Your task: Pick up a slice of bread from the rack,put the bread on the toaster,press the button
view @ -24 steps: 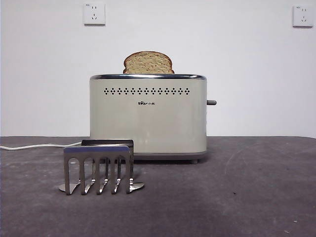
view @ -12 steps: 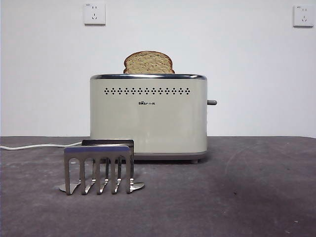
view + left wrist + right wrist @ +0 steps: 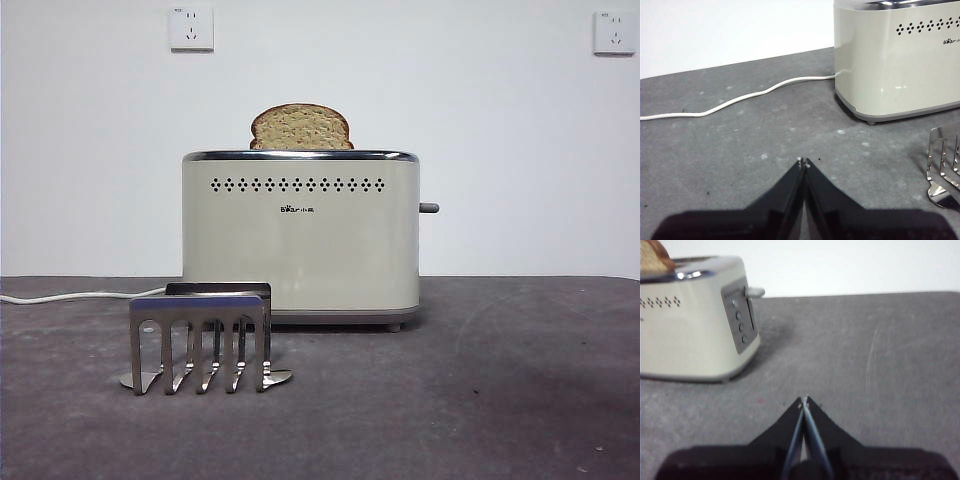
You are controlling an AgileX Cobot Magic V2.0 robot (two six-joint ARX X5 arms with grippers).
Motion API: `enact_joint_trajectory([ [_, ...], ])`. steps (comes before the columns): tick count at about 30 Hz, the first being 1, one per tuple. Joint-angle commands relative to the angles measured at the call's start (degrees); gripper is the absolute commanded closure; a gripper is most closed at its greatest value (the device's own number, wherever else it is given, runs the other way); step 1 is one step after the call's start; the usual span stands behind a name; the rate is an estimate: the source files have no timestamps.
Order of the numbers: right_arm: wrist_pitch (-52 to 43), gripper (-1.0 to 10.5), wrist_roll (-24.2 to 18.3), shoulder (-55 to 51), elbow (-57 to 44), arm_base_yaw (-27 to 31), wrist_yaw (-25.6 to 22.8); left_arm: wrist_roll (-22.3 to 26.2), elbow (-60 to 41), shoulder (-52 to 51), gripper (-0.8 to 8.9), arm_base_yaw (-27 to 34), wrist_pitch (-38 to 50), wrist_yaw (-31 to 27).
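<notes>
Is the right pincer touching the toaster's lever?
Apart. The right wrist view shows bare table between the right pincer, jaws closed, and the toaster, whose lever stands well off from it.

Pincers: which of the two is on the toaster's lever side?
The right pincer. Its wrist view shows the toaster's end panel with the grey lever and buttons. The left pincer faces the opposite end, where the white cord trails off.
</notes>
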State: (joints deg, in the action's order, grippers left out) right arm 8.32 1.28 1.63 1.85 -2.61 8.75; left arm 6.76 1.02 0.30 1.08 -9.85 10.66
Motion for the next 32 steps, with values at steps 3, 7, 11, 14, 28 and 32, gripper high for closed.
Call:
enact_joint_trajectory([
  [3, 1.5, 9.5, 2.1, -1.6, -1.6, -0.1, -0.2, -0.6, -0.8, -0.2, 8.17, 0.1, 0.2, -0.1],
  [7, 1.4, 9.5, 4.7, -1.6, -1.6, -0.1, -0.2, -0.6, -0.8, -0.2, 8.17, 0.1, 0.2, -0.1],
  [11, 1.3, 9.5, 5.7, -1.6, -1.6, -0.1, -0.2, -0.6, -0.8, -0.2, 8.17, 0.1, 0.2, -0.1],
  [14, 1.3, 9.5, 5.7, -1.6, -1.6, -0.1, -0.2, -0.6, -0.8, -0.2, 8.17, 0.1, 0.2, -0.1],
  [28, 1.3, 9.5, 5.7, -1.6, -1.6, -0.1, -0.2, -0.6, -0.8, -0.2, 8.17, 0.1, 0.2, -0.1],
  [32, 1.3, 9.5, 5.7, -1.6, -1.6, -0.1, -0.2, -0.6, -0.8, -0.2, 8.17, 0.1, 0.2, -0.1],
])
